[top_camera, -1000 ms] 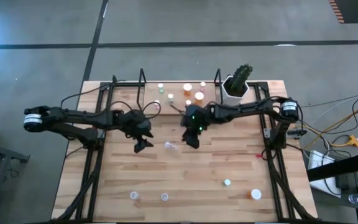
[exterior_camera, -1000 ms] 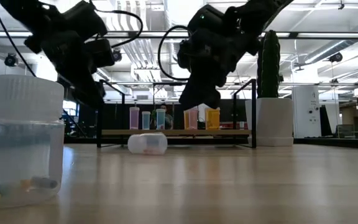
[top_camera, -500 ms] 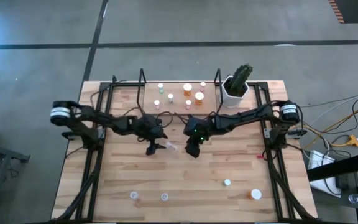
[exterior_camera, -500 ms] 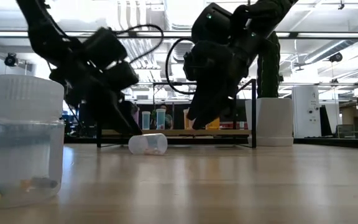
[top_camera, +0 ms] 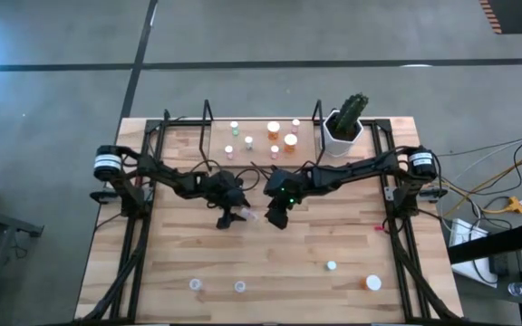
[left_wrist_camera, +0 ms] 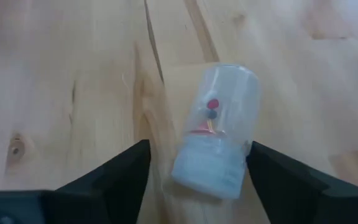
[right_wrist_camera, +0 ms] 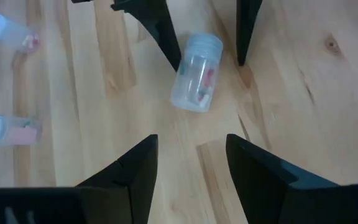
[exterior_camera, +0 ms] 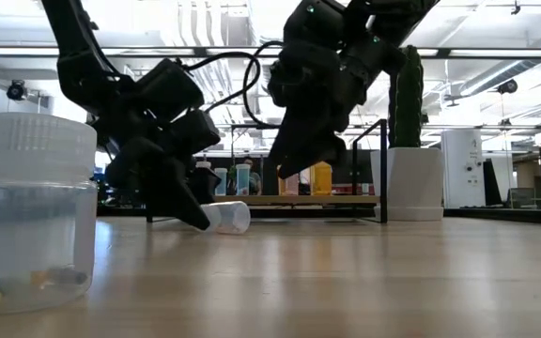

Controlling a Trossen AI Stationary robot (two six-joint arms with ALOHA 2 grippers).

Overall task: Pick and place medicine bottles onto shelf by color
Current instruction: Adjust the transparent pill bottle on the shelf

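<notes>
A clear white-capped medicine bottle [left_wrist_camera: 217, 134] lies on its side on the table's middle [top_camera: 246, 215], with a few small pills inside. My left gripper [left_wrist_camera: 197, 177] is open and low over the table [top_camera: 231, 218]. One finger stands on each side of the bottle's cap end, and a gap shows at only one in the right wrist view. My right gripper [right_wrist_camera: 191, 168] is open and hovers just to the bottle's right [top_camera: 275, 217]. The shelf [top_camera: 261, 138] stands at the far edge and carries several bottles, orange [top_camera: 273, 128], pinkish [top_camera: 229, 151] and greenish [top_camera: 248, 141].
A white pot with a cactus [top_camera: 343, 127] stands right of the shelf. Along the near edge stand more bottles: two clear [top_camera: 195, 284] [top_camera: 239, 286], one green-tinted [top_camera: 332, 266], one orange [top_camera: 371, 282]. One clear bottle [exterior_camera: 34, 216] stands close to the low camera. Black frames line both table sides.
My left gripper has moved toward the table's right and down, coming to the lying bottle until its open fingers stand on either side of the cap end. My right gripper has shifted a little toward the near edge and stays open above the table.
</notes>
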